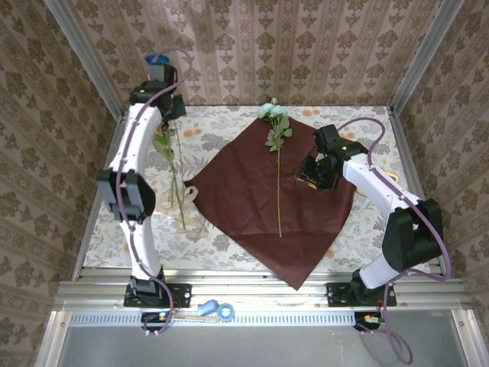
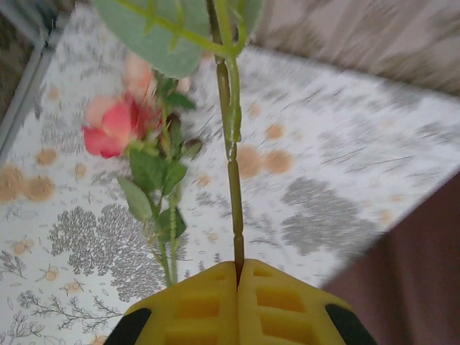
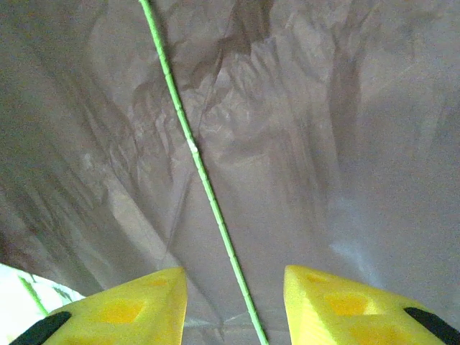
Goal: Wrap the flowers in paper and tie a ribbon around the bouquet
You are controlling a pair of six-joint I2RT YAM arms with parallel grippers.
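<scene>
The paper (image 1: pixel 267 199) lies flat as a dark red diamond mid-table. One of the flowers, pale teal with a long stem (image 1: pixel 278 183), rests on it. My right gripper (image 1: pixel 315 174) hovers open over the sheet, and that thin green stem (image 3: pixel 208 187) runs between its yellow fingers (image 3: pixel 136 305) untouched. At the far left my left gripper (image 2: pixel 238 269) is shut on another green stem (image 2: pixel 233 180). A pink-coral bloom (image 2: pixel 111 129) with leaves lies on the cloth beside it. Left of the paper the cream ribbon (image 1: pixel 189 215) lies loosely coiled.
More stems and leaves (image 1: pixel 170 157) stretch along the table's left side between the left arm and the paper. Patterned walls close the table's left, right and far sides. A blue-handled tool (image 1: pixel 216 310) sits on the near rail between the arm bases.
</scene>
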